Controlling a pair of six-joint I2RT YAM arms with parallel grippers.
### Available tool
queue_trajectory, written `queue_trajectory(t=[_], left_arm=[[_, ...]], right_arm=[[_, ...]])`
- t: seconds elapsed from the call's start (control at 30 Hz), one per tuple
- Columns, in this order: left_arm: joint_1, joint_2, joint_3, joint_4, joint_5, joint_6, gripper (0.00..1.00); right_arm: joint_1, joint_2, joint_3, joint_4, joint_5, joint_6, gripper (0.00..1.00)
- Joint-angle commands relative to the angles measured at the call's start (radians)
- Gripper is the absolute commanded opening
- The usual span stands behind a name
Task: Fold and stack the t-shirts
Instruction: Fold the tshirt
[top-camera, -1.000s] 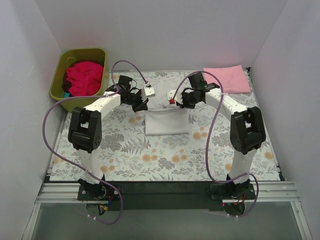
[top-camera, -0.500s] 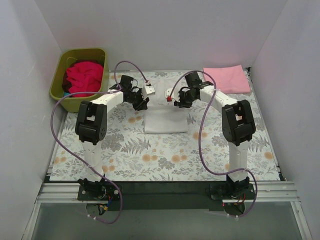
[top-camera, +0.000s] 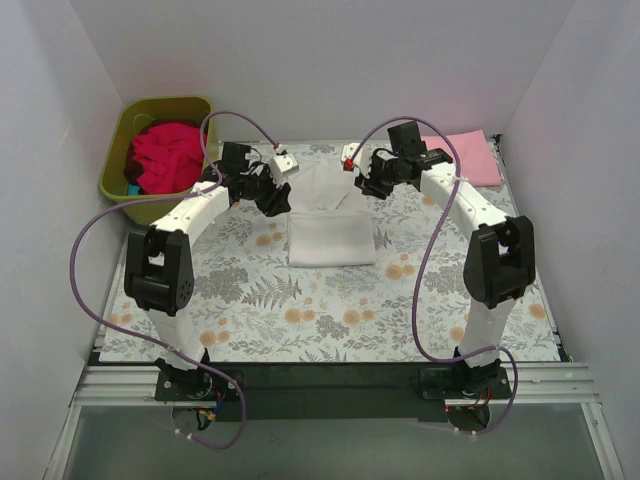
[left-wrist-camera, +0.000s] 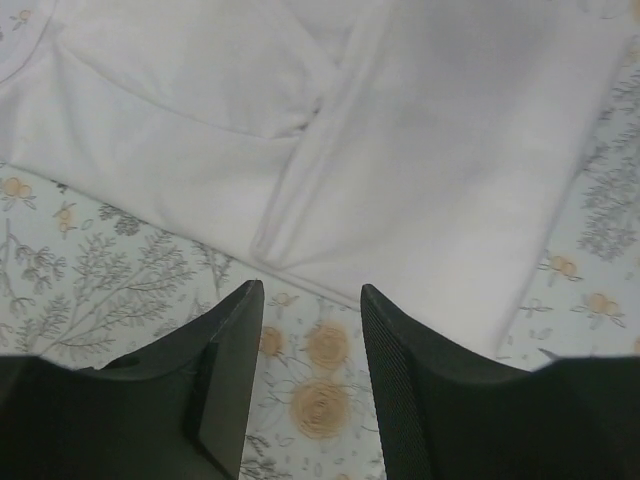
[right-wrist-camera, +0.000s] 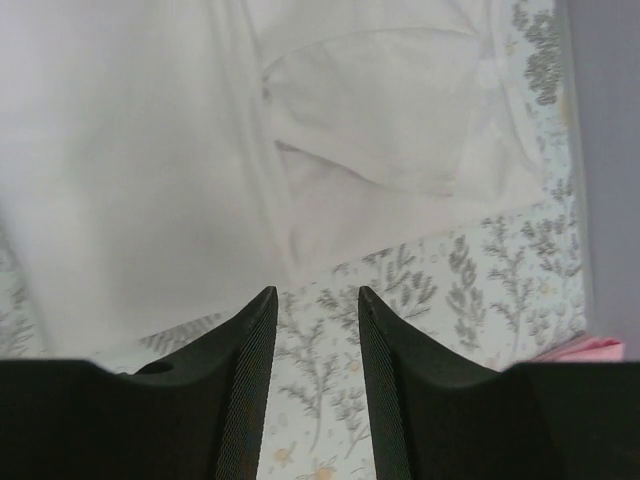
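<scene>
Top view: white t-shirt (top-camera: 332, 238) lies part-folded on the floral sheet (top-camera: 330, 315), just toward 12 o'clock of centre, with a tidy rectangle at its 6 o'clock end and looser cloth toward 12. Pale pink t-shirt (top-camera: 468, 160) is folded flat at the sheet's 1 o'clock corner, well apart from the white one. Crimson t-shirts (top-camera: 165, 155) are heaped in the olive-green tub (top-camera: 116, 165) at 10 o'clock. Left gripper (top-camera: 276, 197) hangs at the white shirt's 10 o'clock side and right gripper (top-camera: 371, 186) at its 2 o'clock side; I can't read either finger gap from up here. Left wrist view: my left fingers (left-wrist-camera: 228, 375) stand a narrow gap apart with nothing between them, only floral print. The white shirt fills the frame from 9 through 12 to 3 o'clock, and a folded seam runs diagonally down toward the fingertips. The cloth edge is just beyond the tips; I can't tell if it touches. Right wrist view: right fingers (right-wrist-camera: 250, 385) are likewise narrowly parted and empty, floral print in the gap. The white shirt covers 9 to 2 o'clock, its edge just past the tips. A pink sliver shows at the 4 o'clock border.
</scene>
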Motion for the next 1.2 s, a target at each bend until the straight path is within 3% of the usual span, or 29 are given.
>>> queue_trajectory(t=[0.0,0.13,0.27,0.3,0.4,0.53,0.63,0.83,1.0,1.17], left_arm=[[-0.031,-0.146,-0.116,-0.051,0.09,-0.024,0.43],[-0.063,-0.16,-0.214,-0.014,0.094,-0.111,0.42],[-0.065,-0.106,-0.18,0.012,0.218,-0.38,0.41],[-0.065,-0.102,-0.187,0.014,0.316,-0.476,0.44],[-0.071,-0.108,-0.248,0.119,0.418,-0.753,0.54],[-0.083,-0.129,-0.344,0.315,0.389,-1.033,0.56],[-0.083,-0.086,-0.4,0.403,0.405,-1.162,0.56],[-0.082,0.0,-0.499,0.488,0.366,-1.268,0.54],[-0.057,0.059,-0.55,0.492,0.248,-1.313,0.55],[-0.023,0.09,-0.599,0.53,0.273,-1.36,0.55]], right_arm=[[0.013,-0.129,-0.124,-0.075,-0.093,0.084,0.44],[0.033,-0.166,-0.273,-0.068,-0.09,0.096,0.37],[0.021,-0.116,-0.246,-0.078,-0.163,0.267,0.34],[0.019,-0.108,-0.244,-0.086,-0.189,0.303,0.35],[0.018,-0.102,-0.249,-0.095,-0.309,0.45,0.37],[0.012,-0.077,-0.264,-0.083,-0.441,0.587,0.4],[0.003,-0.025,-0.253,-0.054,-0.495,0.661,0.4],[0.0,0.076,-0.293,0.027,-0.598,0.825,0.39],[-0.016,0.151,-0.391,0.13,-0.53,0.883,0.36],[-0.04,0.205,-0.442,0.187,-0.516,0.914,0.31]])
